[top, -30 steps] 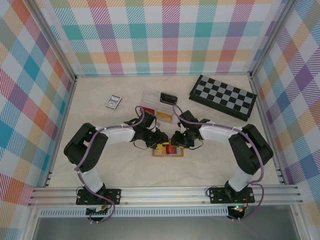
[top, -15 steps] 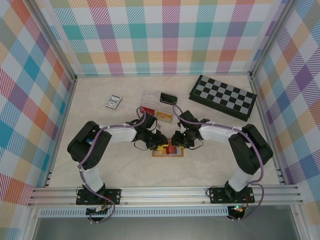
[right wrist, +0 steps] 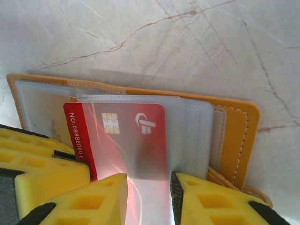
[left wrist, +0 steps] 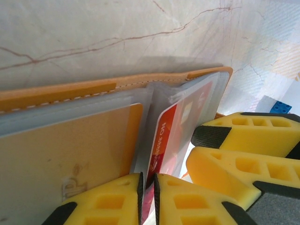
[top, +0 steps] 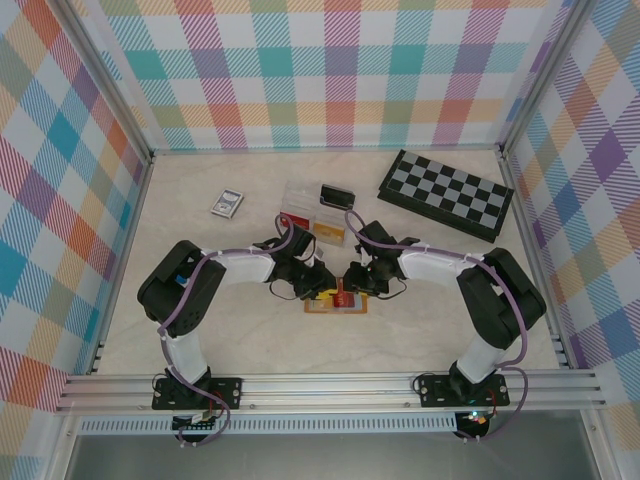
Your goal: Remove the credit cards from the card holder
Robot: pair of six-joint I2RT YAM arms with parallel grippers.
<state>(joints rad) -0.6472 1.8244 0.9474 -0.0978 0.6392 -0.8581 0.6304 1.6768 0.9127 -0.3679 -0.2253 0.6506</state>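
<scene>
Top view: card holder [top: 337, 301] laid open on table [top: 230, 330], between left gripper [top: 318, 289] and right gripper [top: 357, 284].
Left wrist: fingers [left wrist: 108, 201] pinched together on red card [left wrist: 164, 136] edge; orange card [left wrist: 70, 150] seen pocketed.
Right wrist: fingers [right wrist: 93, 201] held apart beside clear sleeve [right wrist: 187, 126].
No card judged removed yet.

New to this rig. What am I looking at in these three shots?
A left arm and a right arm stand at the near edge of the table. One picture is from overhead; two come from cameras on the wrists. On the table: a chessboard, a clear plastic box, a small card pack, and the open card holder. The yellow left fingers pinch the edge of a red card in its clear sleeve; the right fingers flank it, grip unclear.
</scene>
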